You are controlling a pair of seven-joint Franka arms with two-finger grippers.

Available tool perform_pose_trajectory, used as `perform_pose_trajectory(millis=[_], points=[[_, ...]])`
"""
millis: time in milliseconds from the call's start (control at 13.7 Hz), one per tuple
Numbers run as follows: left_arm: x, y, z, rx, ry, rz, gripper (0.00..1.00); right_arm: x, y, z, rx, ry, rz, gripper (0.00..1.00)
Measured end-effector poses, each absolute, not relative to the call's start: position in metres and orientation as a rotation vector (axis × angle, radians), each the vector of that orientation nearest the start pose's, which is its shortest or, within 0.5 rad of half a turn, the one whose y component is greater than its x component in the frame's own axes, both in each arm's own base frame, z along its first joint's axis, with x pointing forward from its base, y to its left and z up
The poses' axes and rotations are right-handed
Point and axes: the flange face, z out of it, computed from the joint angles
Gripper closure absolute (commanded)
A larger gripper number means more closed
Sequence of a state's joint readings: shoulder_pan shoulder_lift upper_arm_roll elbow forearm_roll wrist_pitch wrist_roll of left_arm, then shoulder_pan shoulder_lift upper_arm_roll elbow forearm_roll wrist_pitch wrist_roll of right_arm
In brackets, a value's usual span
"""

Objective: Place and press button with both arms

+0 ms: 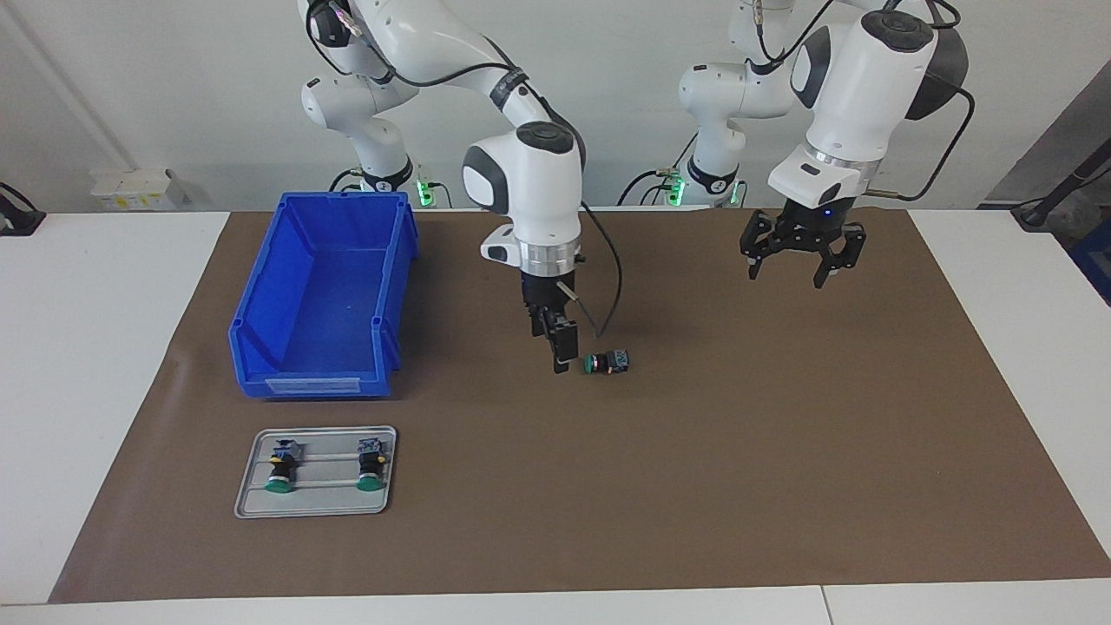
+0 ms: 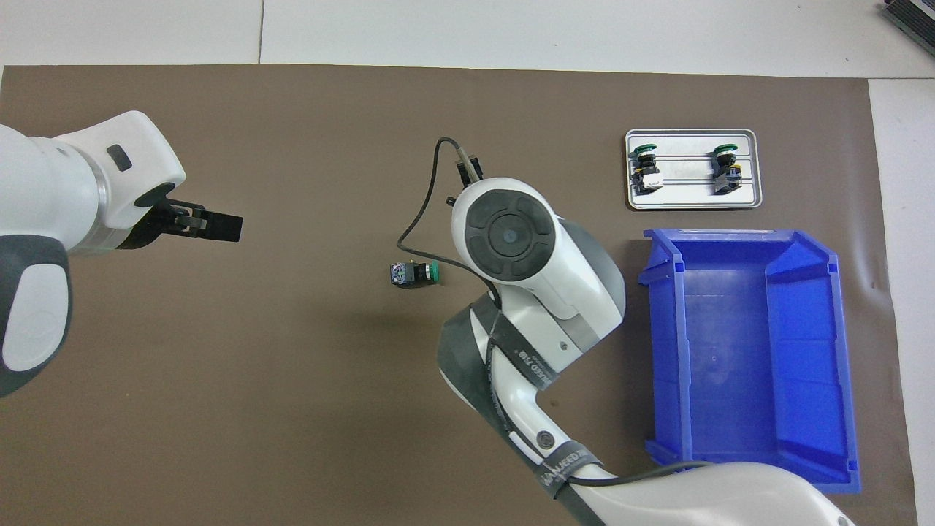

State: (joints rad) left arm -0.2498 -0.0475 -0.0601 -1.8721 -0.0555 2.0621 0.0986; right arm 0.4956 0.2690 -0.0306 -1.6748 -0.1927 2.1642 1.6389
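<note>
Placing looks done: the button (image 1: 608,362) lies on its side on the brown mat (image 1: 781,451), near the middle of the tabletop, green cap turned toward the right arm's end. The right tool (image 1: 562,354) hangs near that cap, well above the mat, with nothing in its grasp. Its fingers are seen edge-on, so their gap is hard to read, but the button lies apart from them. The left tool (image 1: 803,260) waits high over the mat toward its own end, fingers spread wide, empty.

Two more buttons (image 1: 325,467) sit on the grey tray (image 1: 252,486), toward the right arm's end and farther from the robots than the blue bin (image 1: 260,312), which holds nothing visible.

Judged step: release of the button just made; pressing not yet begun.

Next move likely calls for the right tool to move away while the left comes to the button. The button lies sideways, so a push along its axis could slide it unless it is braced. The left tool must come down and in.
</note>
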Motion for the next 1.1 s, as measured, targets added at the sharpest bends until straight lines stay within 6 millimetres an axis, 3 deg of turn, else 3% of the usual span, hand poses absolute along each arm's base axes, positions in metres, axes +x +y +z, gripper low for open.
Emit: perform_pose_trajectory(millis=[220, 439, 585, 878, 1098], points=[[0.539, -0.228, 0.520, -3.068, 0.891, -0.401, 0.00, 0.610, 0.217, 0.495, -2.713, 1.376, -0.378, 0.00], [0.539, -0.256, 0.497, -2.983, 1.195, -0.394, 0.00, 0.613, 0.142, 0.529, -2.801, 1.206, -0.327, 0.00], [0.534, -0.272, 0.489, -2.921, 1.362, -0.384, 0.00, 0.607, 0.102, 0.548, -2.890, 1.073, -0.300, 0.00], [0.520, -0.327, 0.456, -2.851, 1.530, -0.358, 0.00, 0.583, 0.035, 0.580, -3.009, 0.743, -0.181, 0.00], [0.520, -0.359, 0.442, -2.817, 1.603, -0.317, 0.00, 0.569, -0.001, 0.591, -3.072, 0.523, -0.118, 0.00]])
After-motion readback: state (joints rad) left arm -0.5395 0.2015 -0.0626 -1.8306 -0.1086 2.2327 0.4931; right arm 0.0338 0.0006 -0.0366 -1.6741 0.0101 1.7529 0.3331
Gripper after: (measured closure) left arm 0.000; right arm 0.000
